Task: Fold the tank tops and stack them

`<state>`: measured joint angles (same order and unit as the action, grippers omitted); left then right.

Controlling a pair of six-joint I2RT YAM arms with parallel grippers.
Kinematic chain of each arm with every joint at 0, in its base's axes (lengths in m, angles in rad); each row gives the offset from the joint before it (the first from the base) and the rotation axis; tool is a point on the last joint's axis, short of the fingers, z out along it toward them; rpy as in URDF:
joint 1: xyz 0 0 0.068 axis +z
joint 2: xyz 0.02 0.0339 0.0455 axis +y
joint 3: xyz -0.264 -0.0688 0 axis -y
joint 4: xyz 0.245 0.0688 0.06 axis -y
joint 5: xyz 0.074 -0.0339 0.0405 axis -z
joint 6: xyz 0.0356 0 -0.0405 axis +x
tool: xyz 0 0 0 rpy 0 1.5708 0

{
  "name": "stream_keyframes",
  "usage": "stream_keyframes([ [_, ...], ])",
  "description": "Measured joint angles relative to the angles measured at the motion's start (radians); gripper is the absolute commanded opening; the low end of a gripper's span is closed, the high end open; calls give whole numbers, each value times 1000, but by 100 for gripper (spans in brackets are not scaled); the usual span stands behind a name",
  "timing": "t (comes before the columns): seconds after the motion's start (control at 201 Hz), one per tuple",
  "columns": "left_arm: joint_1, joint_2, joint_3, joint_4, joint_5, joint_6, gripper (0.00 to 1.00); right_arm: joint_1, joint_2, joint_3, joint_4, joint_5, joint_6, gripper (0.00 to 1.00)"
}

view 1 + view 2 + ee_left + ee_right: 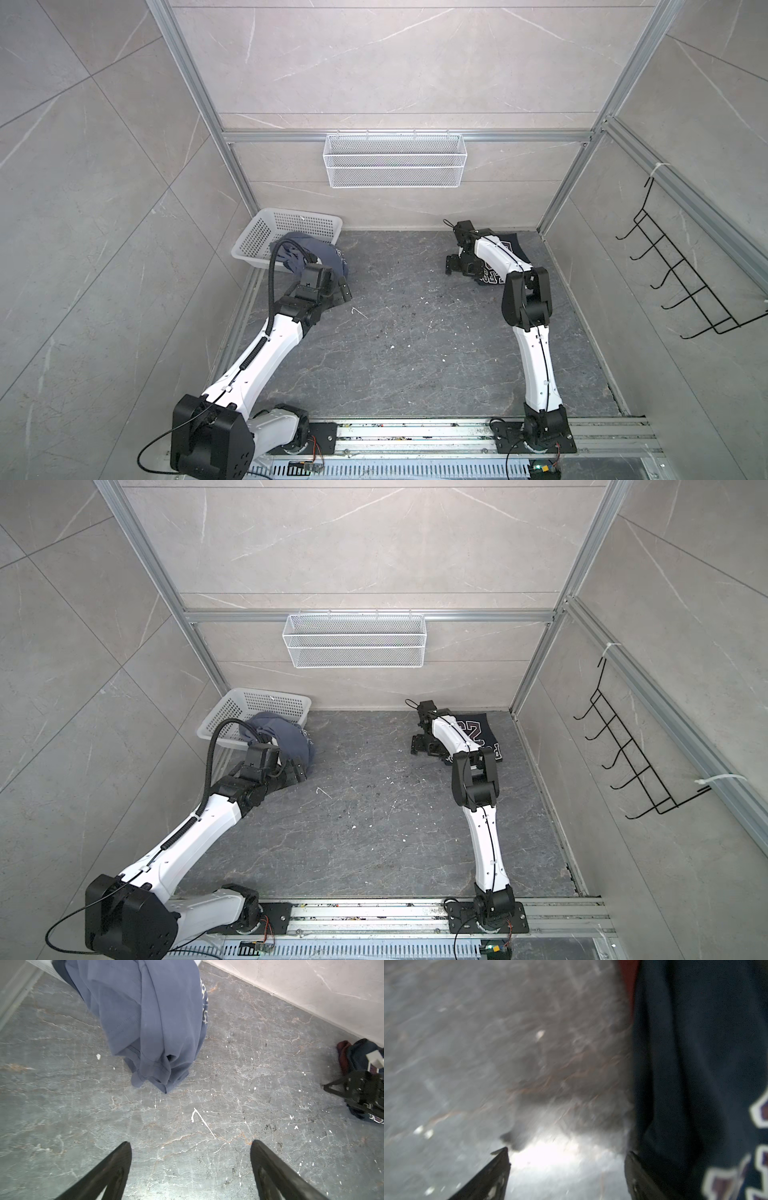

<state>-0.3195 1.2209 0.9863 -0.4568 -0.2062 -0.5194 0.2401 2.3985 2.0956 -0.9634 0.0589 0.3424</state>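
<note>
One table bore one white basket. Of two tank tops, the slate top spilled from it just ahead of the left hand, and the navy top lay beside the right hand. Both hands gaped wide, empty.

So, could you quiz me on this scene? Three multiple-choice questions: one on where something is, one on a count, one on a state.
1. Where is the slate-blue tank top?
A) spilling from the white plastic basket onto the floor
B) folded flat mid-floor
C) stacked on the navy tank top

2. How many tank tops are in sight?
A) one
B) two
C) four

3. How do the jaws of the left gripper stand?
A) shut on cloth
B) shut on nothing
C) open, holding nothing

Answers:
1 A, its cloth hangs out of the basket down to the floor.
2 B, one slate-blue and one navy, lying far apart.
3 C, bare floor shows between its spread fingers.
</note>
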Motion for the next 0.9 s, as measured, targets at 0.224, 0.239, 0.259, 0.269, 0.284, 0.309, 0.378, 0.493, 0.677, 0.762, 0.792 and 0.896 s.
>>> stream_keyframes([
  [0.224,34,115,202,-89,-82,24,92,111,-383,-323,119,-26,6,89],
  [0.239,40,124,213,-94,-84,26,91,121,-416,-348,133,-26,11,89],
  [0.259,47,134,227,-100,-87,27,91,134,-462,-384,150,-30,12,89],
  [0.269,53,143,236,-103,-89,27,91,138,-478,-396,155,-30,15,89],
  [0.284,59,153,248,-109,-90,28,90,147,-507,-419,164,-34,18,89],
  [0.309,72,175,270,-117,-94,29,89,162,-561,-462,186,-35,25,89],
  [0.378,102,244,330,-130,-106,34,86,194,-685,-571,236,-46,40,89],
  [0.493,138,372,427,-149,-111,39,80,228,-832,-747,295,-60,66,89],
  [0.677,175,556,574,-200,-140,41,73,273,-968,-966,326,-75,93,89],
  [0.762,188,612,623,-217,-153,42,65,278,-1038,-1036,325,-80,100,89],
  [0.792,194,624,634,-222,-154,42,64,278,-1063,-1056,325,-81,100,90],
  [0.896,216,654,665,-244,-150,42,54,278,-1135,-1097,325,-82,107,89],
])
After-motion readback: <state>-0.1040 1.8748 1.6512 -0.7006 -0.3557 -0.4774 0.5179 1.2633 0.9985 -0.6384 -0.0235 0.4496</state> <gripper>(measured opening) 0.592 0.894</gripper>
